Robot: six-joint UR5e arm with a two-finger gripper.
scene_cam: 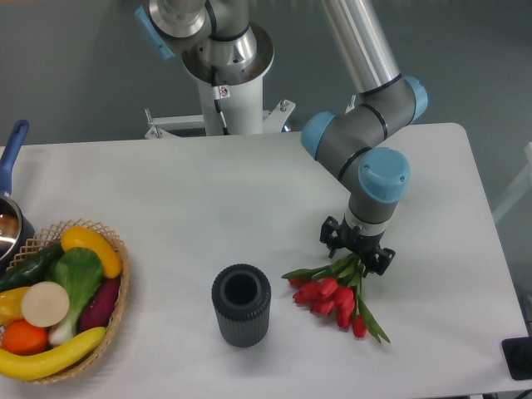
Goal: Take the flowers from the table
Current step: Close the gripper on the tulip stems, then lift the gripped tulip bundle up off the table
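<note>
The flowers [334,298], a small bunch of red tulips with green stems and leaves, lie on the white table [249,199] right of centre near the front. Their heads point toward the front edge and their stems run up and back under the tool. My gripper [357,251] points straight down over the stem end, with its jaws drawn in around the stems. The stem ends are hidden beneath the gripper body. The blooms still touch the tabletop.
A dark ribbed cylindrical vase [241,304] stands upright just left of the flowers. A wicker basket [113,309] of fruit and vegetables sits at the front left. A pot with a blue handle [12,158] is at the left edge, and the robot base [226,75] stands behind the table.
</note>
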